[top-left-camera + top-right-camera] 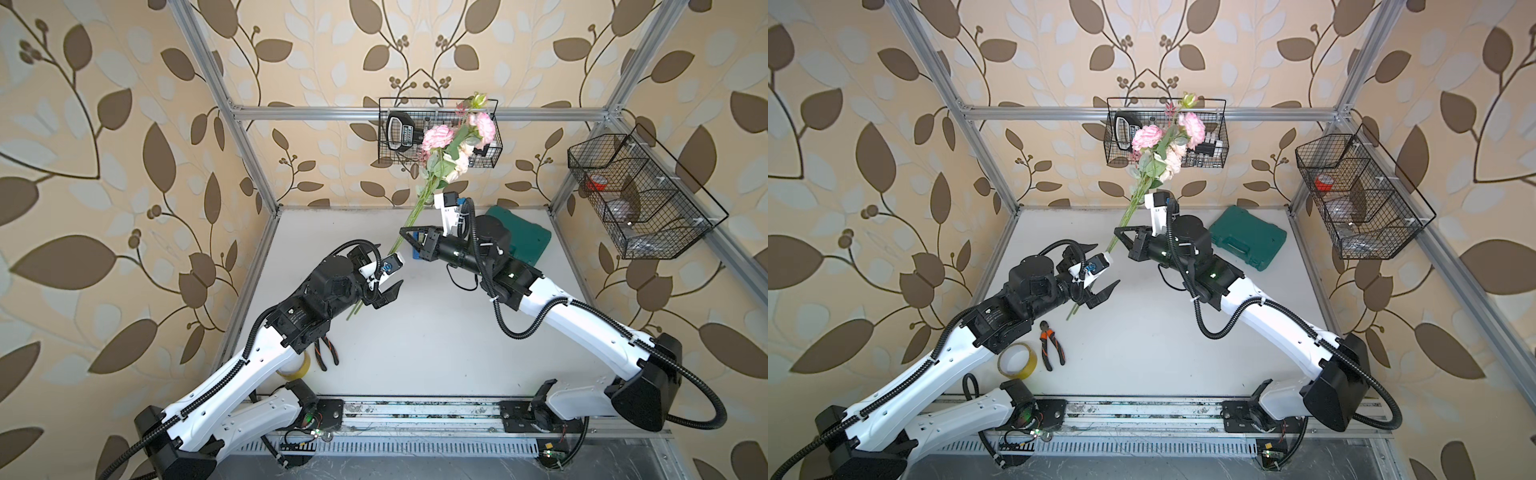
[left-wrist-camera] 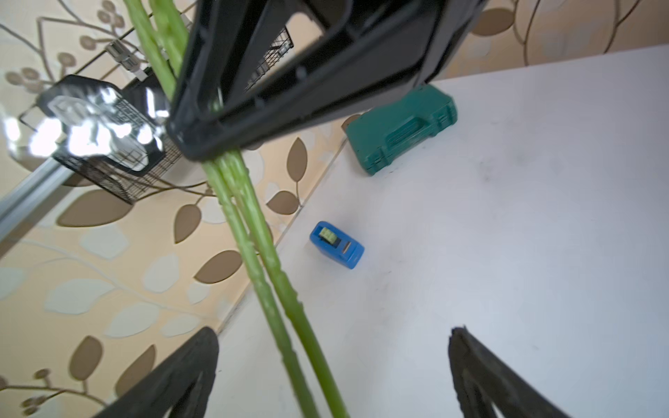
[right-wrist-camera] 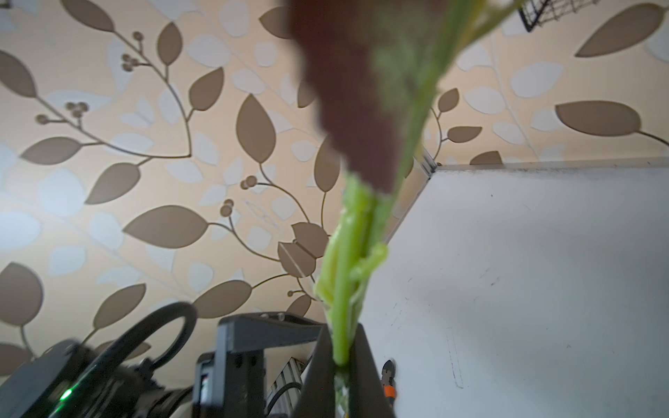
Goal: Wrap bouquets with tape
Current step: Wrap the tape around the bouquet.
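The bouquets, pink and cream roses on long green stems, hang slanted above the table. My right gripper is shut on the stems partway down, where a glossy pale film clings to them. Lower down, my left gripper is open; the stems pass between its fingers, touching neither. The tape, a small blue dispenser, stands on the table near the back wall. In a top view only a blue sliver of the tape shows under the right gripper.
A green case lies at the back right. A yellowish tape ring and orange-handled pliers lie by the left arm. One wire basket hangs on the back wall and another wire basket on the right wall.
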Available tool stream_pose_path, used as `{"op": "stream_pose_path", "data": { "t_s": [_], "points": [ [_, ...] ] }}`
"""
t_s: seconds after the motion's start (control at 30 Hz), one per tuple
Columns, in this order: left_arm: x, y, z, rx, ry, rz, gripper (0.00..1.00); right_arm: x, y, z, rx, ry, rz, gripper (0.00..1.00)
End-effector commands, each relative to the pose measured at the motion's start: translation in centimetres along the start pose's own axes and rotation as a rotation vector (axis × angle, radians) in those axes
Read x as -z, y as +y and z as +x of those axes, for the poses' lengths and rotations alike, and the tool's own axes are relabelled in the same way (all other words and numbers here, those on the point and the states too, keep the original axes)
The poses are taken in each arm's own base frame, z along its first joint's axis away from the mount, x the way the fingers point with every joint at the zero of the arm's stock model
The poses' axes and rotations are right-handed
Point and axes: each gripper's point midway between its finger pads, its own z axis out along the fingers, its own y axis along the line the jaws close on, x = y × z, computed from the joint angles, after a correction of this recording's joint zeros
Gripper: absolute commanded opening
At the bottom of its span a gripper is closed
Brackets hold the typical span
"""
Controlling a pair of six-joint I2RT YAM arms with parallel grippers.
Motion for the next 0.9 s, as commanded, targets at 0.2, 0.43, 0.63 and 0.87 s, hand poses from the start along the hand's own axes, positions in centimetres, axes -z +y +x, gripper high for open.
{"op": "stream_pose_path", "data": {
  "t_s": [0.2, 0.43, 0.63, 0.87],
  "points": [
    [4.1, -2.0, -7.6, 0.287, -0.35, 0.396, 0.7, 4.4, 5.5, 1.5, 0.285, 0.1, -0.343, 0.0],
    [4.9, -4.6, -8.5, 0.268, -0.388, 0.608, 0.39, 5.3, 7.5, 1.6, 0.341, 0.1, -0.452, 0.0],
    [5.3, -4.1, -10.0, 0.312, -0.48, 0.614, 0.16, 5.9, 8.4, 1.5, 0.353, 0.088, -0.495, 0.0],
    [4.4, -2.9, -9.3, 0.288, -0.433, 0.501, 0.0, 4.3, 4.2, -1.7, 0.252, -0.08, -0.163, 0.32]
  ]
}}
